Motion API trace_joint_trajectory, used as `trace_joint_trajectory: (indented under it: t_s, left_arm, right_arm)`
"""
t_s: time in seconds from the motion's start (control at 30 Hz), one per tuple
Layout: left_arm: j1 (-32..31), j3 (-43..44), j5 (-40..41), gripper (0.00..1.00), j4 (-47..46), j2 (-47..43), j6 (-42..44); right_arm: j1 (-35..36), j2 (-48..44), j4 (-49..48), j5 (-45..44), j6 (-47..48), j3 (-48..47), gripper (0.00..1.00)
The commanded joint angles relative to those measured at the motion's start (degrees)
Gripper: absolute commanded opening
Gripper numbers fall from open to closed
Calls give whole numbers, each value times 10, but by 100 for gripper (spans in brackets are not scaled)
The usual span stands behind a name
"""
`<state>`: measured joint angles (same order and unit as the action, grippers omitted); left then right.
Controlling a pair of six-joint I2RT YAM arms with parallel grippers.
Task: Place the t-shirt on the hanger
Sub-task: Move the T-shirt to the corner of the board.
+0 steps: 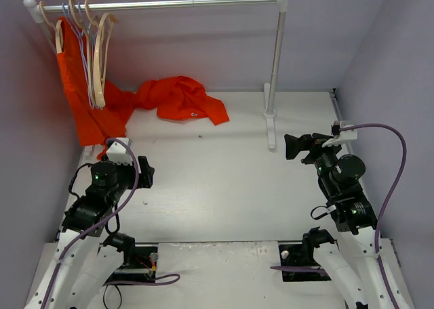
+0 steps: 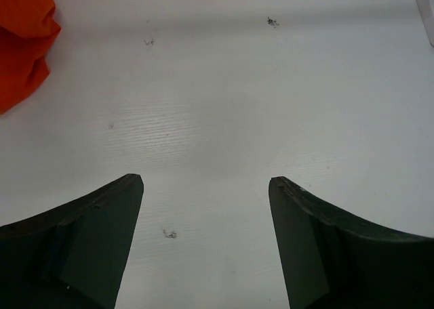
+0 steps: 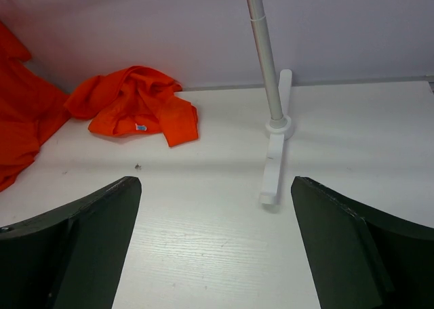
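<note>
My left pincer point(image 2: 207, 183) is spread wide and empty, hovering over the bare white counter point(image 2: 217, 92). My right pincer point(image 3: 215, 181) gapes just as wide, gripping nothing and facing the rack's post point(image 3: 261, 51). The orange-red t-shirt point(image 1: 180, 97) lies crumpled on the counter near the back wall, well apart from both. The cream hanger point(image 1: 102, 58) hangs on the rail point(image 1: 176, 4), beside another orange-red garment point(image 1: 74, 85).

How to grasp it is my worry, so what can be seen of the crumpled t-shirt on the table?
The t-shirt is plain bright orange-red soft fabric, crumpled in a heap on the table near the back wall, left of the rack post. A small pale label shows among its folds; one flap trails right. The left gripper and right gripper, both open, are apart from it.
</note>
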<state>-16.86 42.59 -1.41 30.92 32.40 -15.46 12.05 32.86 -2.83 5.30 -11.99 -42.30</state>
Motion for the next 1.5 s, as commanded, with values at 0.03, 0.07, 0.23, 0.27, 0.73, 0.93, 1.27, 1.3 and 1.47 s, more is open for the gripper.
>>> trace_joint_trajectory:
  t_s: [0.03, 0.07, 0.23, 0.27, 0.73, 0.93, 1.27, 1.3, 1.47]
  left_arm:
    - [2, 4, 7, 76, -45, 14, -7]
    - [2, 8, 8, 76, -43, 20, -7]
    - [2, 71, -19, 76, -4, 120, -6]
    - [1, 110, -27, 76, 2, 142, -6]
    - [-25, 471, 41, 75, 2, 607, -58]
    - [-21, 613, 85, 75, -20, 807, -57]
    - [9, 758, 149, 74, -66, 997, -40]
    - [11, 755, 148, 70, -74, 1002, -40]
    - [14, 724, 120, 50, -146, 1016, -17]
  right_arm:
    - [3, -3, -53, -23, -8, -5, 100]
    - [2, -2, -51, -25, -9, -6, 100]
    - [2, 21, -58, -22, -14, -14, 100]
    - [2, 34, -57, -18, -14, -16, 100]
    - [3, 99, -37, 51, -4, -48, 100]
    - [3, 94, -38, 92, 2, -46, 100]
    - [6, 90, -46, 140, 11, -38, 100]
    - [5, 89, -46, 143, 12, -38, 100]
    - [6, 84, -43, 151, 11, -33, 100]
